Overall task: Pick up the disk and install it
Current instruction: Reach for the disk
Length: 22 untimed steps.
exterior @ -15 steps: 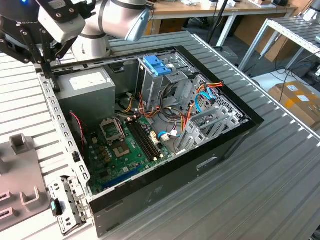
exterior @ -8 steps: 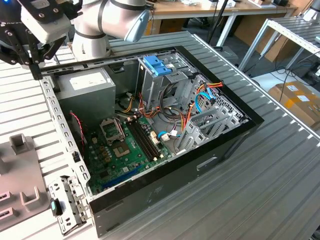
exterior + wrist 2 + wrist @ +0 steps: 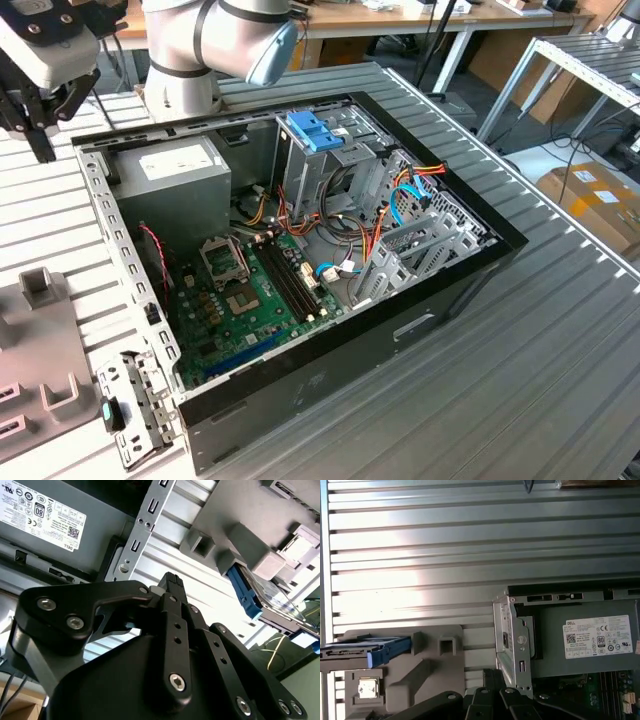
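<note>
Disk point(image 3: 351, 653) on grey fixture point(image 3: 440, 672), apart from tool point(image 3: 171, 586)

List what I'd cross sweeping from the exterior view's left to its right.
The gripper → grey power-supply box → blue latch on the drive cage → orange and blue cables → cardboard box.

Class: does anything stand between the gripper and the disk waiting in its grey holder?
Nothing visible does. The gripper hangs above the ribbed table, outside the computer case; the disk sits in the grey holder beside that case, with only table surface between them.
</note>
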### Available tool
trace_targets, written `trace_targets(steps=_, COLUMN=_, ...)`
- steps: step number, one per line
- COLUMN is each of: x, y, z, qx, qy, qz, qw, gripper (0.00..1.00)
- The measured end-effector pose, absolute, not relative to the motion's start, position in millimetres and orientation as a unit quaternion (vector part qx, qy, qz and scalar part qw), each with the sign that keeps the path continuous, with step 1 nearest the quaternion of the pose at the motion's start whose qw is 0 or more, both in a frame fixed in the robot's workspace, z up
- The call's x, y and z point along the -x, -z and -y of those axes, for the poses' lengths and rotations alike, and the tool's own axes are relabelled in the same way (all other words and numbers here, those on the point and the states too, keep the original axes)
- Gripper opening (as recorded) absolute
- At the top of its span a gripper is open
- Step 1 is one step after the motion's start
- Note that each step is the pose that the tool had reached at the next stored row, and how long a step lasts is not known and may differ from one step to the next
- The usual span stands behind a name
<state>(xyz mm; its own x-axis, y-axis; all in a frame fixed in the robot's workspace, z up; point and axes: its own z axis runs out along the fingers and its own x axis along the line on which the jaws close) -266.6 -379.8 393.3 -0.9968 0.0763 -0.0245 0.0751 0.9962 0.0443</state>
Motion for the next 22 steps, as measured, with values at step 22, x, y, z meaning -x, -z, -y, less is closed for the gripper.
trace_targets(steps=22, x=293.4, y=-393.2, z=377.8, qx=-0.038, qy=-0.022, qz=-0.999, qw=0.013, gripper=0.11)
